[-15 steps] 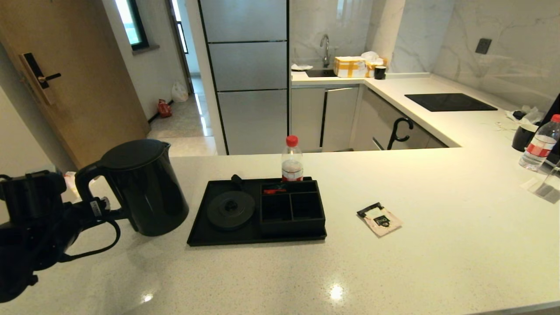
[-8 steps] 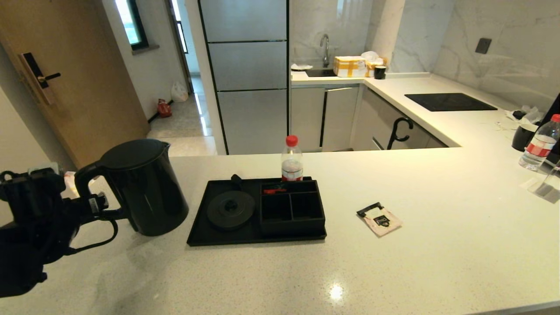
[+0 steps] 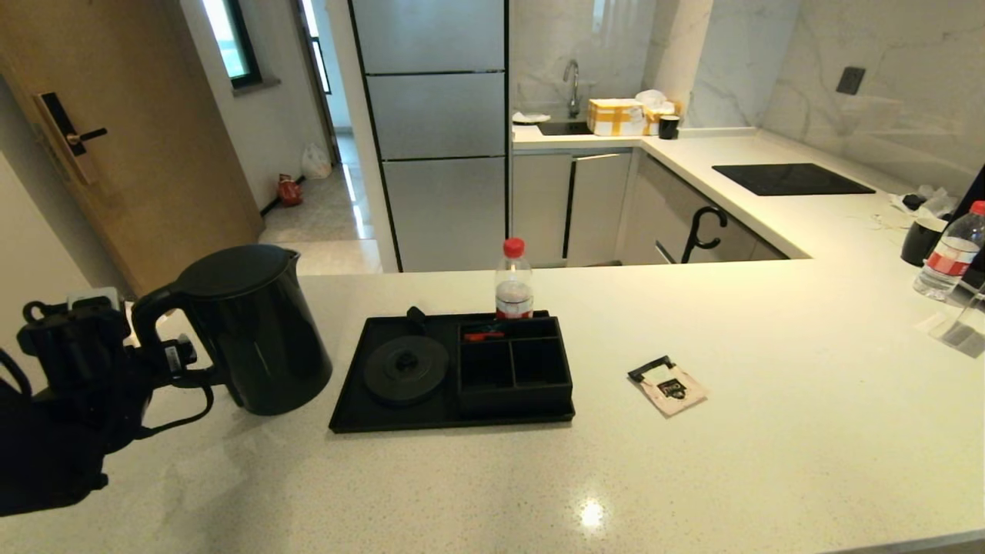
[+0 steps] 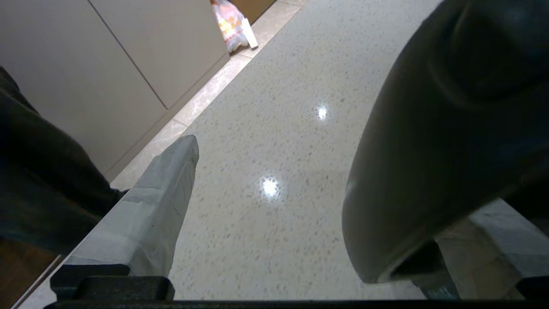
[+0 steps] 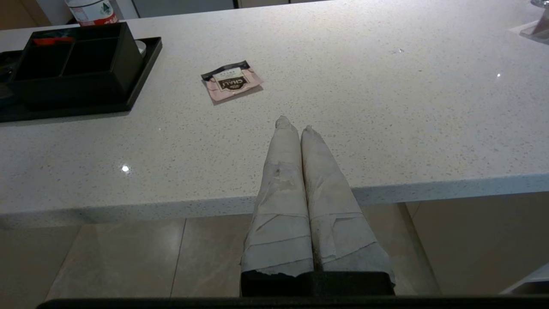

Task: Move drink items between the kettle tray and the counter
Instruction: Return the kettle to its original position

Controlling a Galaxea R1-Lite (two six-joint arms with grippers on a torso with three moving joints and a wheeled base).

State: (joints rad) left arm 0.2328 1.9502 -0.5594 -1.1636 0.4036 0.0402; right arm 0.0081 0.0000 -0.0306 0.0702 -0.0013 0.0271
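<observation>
While the kettle (image 3: 250, 327) stands upright on the worktop (image 3: 692, 469), just left of the kettle tray (image 3: 350, 415) and off its round base (image 3: 405, 369), the left claw (image 3: 181, 362) sits at the loop handle on the kettle's left side. In the left wrist view 1 taped finger (image 4: 150, 210) shows well apart from the dark curved kettle wall (image 4: 433, 141), with speckled stone between them, so the claw stands spread and grips nothing. The other finger is mostly hidden behind the kettle.

The tray lies flat near the middle of the worktop, its 3-compartment section (image 3: 514, 363) at the right end. A small red item lies in the rear compartment. A clear red-capped bottle (image 3: 513, 281) stands upright just behind the tray's far rim.

The pale-pink sachet (image 3: 668, 386) lies flat on the worktop to the right of the tray, apart from it. The right claw (image 5: 294, 124) hangs just over the near edge of the worktop, its 2 taped fingers pressed together and empty, with the sachet (image 5: 230, 80) ahead of the tips and well apart.

A 2nd red-capped bottle (image 3: 948, 254) stands at the far right of the worktop.
</observation>
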